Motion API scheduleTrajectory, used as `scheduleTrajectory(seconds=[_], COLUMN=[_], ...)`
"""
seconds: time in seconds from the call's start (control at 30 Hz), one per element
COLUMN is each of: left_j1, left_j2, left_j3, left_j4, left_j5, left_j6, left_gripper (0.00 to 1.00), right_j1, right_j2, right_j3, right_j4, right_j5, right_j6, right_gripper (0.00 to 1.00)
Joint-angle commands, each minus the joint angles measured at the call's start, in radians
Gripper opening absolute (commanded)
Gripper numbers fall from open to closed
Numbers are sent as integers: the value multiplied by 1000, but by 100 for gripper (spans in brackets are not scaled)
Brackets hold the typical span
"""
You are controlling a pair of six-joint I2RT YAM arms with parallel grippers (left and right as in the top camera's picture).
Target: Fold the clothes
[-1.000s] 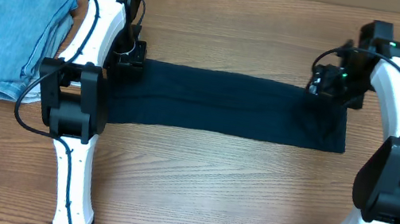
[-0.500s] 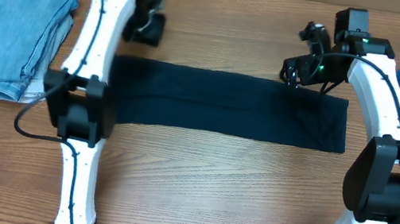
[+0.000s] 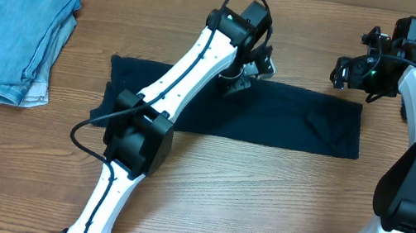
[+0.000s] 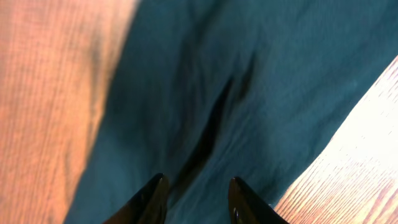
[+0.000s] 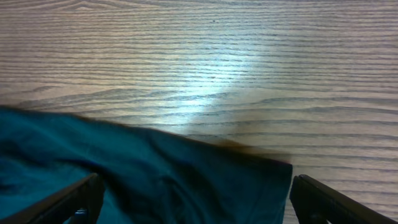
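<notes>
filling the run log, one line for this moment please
left gripper: open, over dark garment | right gripper: open, near its corner | jeans: folded

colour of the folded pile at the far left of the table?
The folded pile is plain light blue and looks like denim. It shows best in the overhead view.

Bright and even overhead, with only faint soft shadows on the desk (image 3: 263,192). Soft and smeared at the left wrist, orange-tinted on the left, washed out to near white at the lower right corner. Crisp at the right wrist, with a pale glare patch mid-desk and dark, blurry fingers (image 5: 74,196) at the bottom edge.
</notes>
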Motion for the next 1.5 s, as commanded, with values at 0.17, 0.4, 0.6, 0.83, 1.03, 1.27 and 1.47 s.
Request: scheduleTrajectory(seconds=[0.17,0.4,0.6,0.83,1.03,1.27,1.47], left_j1=[-5,-10,-16,-22,-23,-23,-23], left_j2=[16,16,16,17,17,17,17], left_j3=[-87,-139,-159,-169,-189,-247,-247], left_j4=[19,56,143,139,139,152,162], left_j5=[140,166,68,72,80,79,78], left_j6=[96,88,42,61,60,60,60], left_gripper=[39,38,38,39,39,38,34], right_j1=[-7,-7,-7,-8,-8,-8,-8], right_j2=[-15,-15,-15,-15,-14,-14,-12], right_j3=[-2,-3,-3,-3,-3,-12,-105], right_j4=[8,15,15,15,19,18,50], right_j5=[1,8,8,11,11,11,13], right_j6=[5,5,5,5,5,5,5], right_gripper=[100,100,100,100,100,75,12])
